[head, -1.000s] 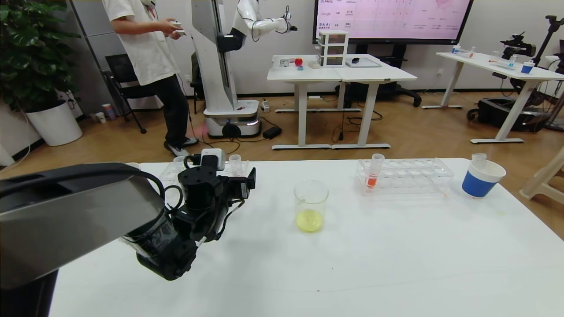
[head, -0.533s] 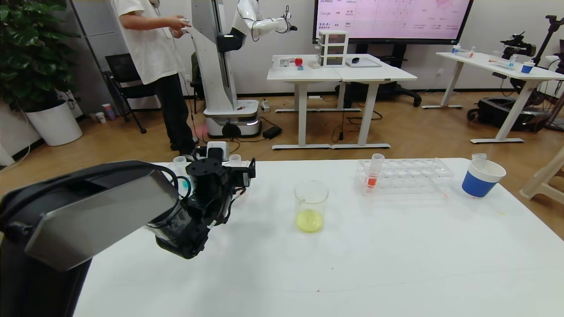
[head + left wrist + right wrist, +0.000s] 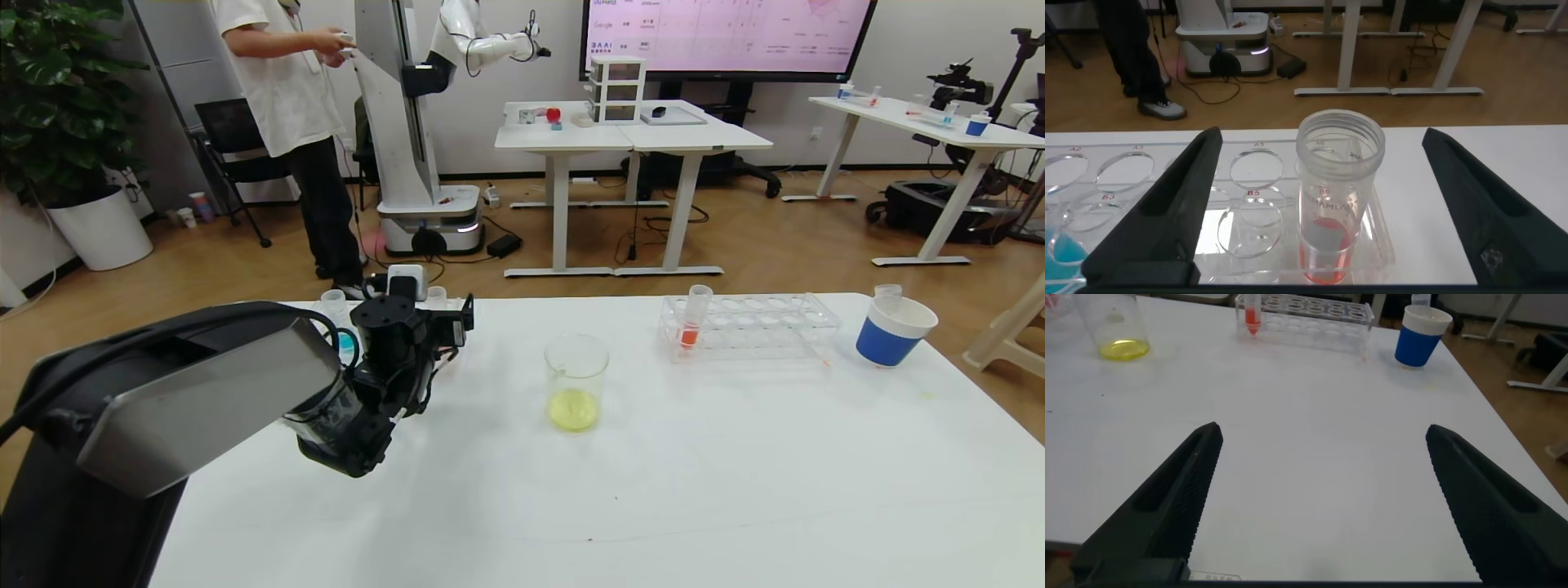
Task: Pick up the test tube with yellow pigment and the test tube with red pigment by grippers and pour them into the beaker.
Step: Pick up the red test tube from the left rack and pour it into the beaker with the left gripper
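Since a second ago my left gripper [image 3: 1319,204] has pushed forward over the left rack [image 3: 1249,237], fingers spread wide around a tube with red liquid [image 3: 1333,200]. Right gripper [image 3: 1319,498] hangs spread over bare table [image 3: 1315,449]. Beaker [image 3: 576,381] already holds yellow; red-pigment tube [image 3: 694,317] sits in the right rack [image 3: 751,327]. Risk: grabbing the wrong, orange-ish tube.
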Robot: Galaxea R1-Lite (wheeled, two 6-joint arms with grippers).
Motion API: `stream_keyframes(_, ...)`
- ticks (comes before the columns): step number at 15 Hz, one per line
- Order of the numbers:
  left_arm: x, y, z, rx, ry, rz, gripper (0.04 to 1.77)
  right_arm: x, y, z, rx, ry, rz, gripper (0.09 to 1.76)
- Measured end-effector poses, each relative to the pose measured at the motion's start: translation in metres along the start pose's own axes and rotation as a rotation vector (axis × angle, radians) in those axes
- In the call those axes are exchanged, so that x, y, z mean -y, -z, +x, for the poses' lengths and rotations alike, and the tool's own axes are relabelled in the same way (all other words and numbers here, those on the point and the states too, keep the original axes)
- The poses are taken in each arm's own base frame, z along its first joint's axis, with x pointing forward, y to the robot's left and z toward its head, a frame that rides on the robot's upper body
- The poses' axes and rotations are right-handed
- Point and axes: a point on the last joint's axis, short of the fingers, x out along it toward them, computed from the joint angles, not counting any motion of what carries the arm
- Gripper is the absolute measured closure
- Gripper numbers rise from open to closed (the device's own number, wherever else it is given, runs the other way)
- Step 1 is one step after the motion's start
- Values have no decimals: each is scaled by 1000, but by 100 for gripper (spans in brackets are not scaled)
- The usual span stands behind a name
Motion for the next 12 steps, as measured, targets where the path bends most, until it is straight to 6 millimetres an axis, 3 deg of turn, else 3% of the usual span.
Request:
stream_keyframes(1,0,0,0,1,0,-1,35,0,0,0,0,0,0,11)
stream_keyframes(3,1,0,0,2,4,-2,119,0,0,0,0,0,0,11)
stream_keyframes(4,1,-1,0,3,5,-3,144,0,0,0,0,0,0,11)
stream_keyframes(5,2,-1,-1,3,6,-3,143,0,0,0,0,0,0,11)
stream_keyframes(6,2,-1,-1,4,6,-4,125,0,0,0,0,0,-1,11)
stream_keyframes(7,2,-2,-1,5,8,-4,132,0,0,0,0,0,0,11)
stream_keyframes(12,4,-19,0,32,24,2,132,0,0,0,0,0,0,11)
